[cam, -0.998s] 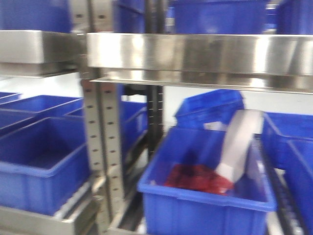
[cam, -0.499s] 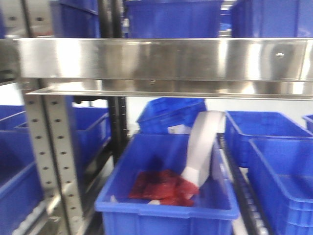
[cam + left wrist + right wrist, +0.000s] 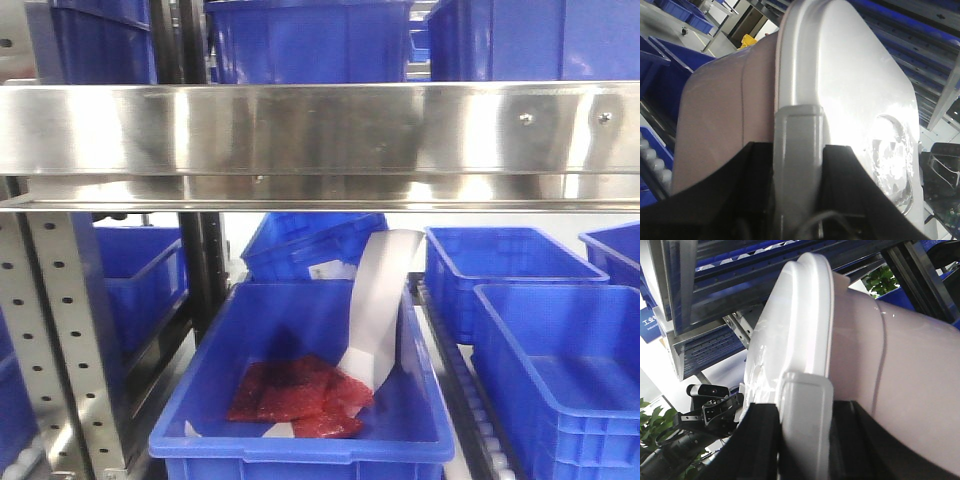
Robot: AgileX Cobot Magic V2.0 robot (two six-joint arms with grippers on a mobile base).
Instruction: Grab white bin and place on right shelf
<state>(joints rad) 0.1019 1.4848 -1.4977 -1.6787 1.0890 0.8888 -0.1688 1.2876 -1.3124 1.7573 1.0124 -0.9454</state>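
Observation:
The white bin fills both wrist views and does not show in the front view. In the left wrist view its pale beige body [image 3: 715,115] and white lid [image 3: 850,75] rise ahead, and my left gripper [image 3: 797,200] is shut on the grey end clip [image 3: 797,140], a black finger [image 3: 752,190] on each side. In the right wrist view my right gripper [image 3: 805,450] is shut on the white clip [image 3: 805,410] at the bin's [image 3: 910,390] other end. The right shelf's shiny steel rail [image 3: 320,130] spans the front view close ahead.
Under the rail sits a blue crate [image 3: 210,440] holding red packets [image 3: 295,390] and a white strip [image 3: 378,300]. More blue crates [image 3: 545,340] stand right, left and on the level above. A perforated upright [image 3: 55,330] stands at left. Steel rack rails [image 3: 710,295] hang near the bin.
The front view has swung to the right: the perforated upright and the crate with red packets slid left in frame, and the steel rail sits slightly lower. Motion blur has gone.

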